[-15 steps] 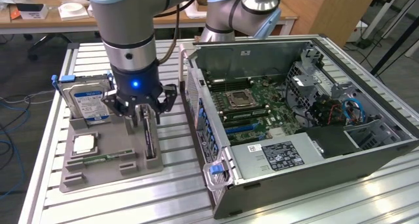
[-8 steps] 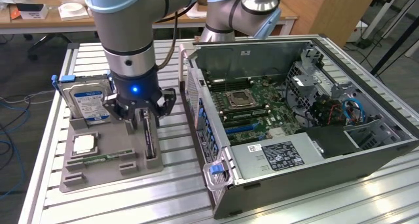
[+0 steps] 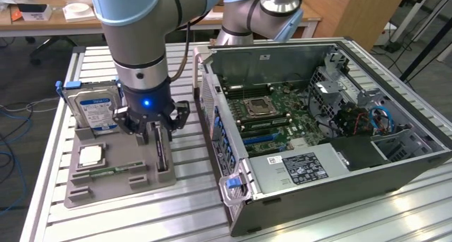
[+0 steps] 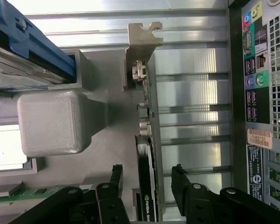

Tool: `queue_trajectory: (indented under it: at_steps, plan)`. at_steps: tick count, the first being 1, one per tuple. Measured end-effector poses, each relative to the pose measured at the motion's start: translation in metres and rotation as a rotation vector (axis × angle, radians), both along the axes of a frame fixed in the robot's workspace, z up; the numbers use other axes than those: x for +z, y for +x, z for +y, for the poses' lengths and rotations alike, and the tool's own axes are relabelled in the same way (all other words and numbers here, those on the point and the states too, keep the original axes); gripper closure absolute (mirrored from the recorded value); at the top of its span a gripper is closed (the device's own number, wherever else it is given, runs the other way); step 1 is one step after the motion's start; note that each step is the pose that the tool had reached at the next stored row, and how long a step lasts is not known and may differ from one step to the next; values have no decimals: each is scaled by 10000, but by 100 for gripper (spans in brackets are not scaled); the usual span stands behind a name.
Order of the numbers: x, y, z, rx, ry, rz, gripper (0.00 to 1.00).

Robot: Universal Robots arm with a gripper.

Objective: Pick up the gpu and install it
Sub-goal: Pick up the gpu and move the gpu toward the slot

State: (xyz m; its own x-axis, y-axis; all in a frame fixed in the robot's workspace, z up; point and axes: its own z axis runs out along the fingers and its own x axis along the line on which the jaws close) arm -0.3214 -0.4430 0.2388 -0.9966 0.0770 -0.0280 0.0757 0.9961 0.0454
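The gpu stands on its edge in a slot of the grey holder on the exterior view's left. My gripper hangs right over it, open. In the wrist view the gpu runs between my two black fingertips, with a gap on each side. My gripper is not touching the card. The gpu's silver bracket is at the far end of the card. The open computer case lies on the exterior view's right, its motherboard exposed.
A hard drive with a blue label stands in the holder behind my gripper. A memory stick and a square chip lie in the holder too. The case's rear panel is close beside the holder. The slatted metal table lies underneath.
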Motion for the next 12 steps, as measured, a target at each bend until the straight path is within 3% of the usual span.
queue_trajectory:
  at_steps: [12]
  plan:
    - [-41, 0, 1, -1, 14, 1, 45]
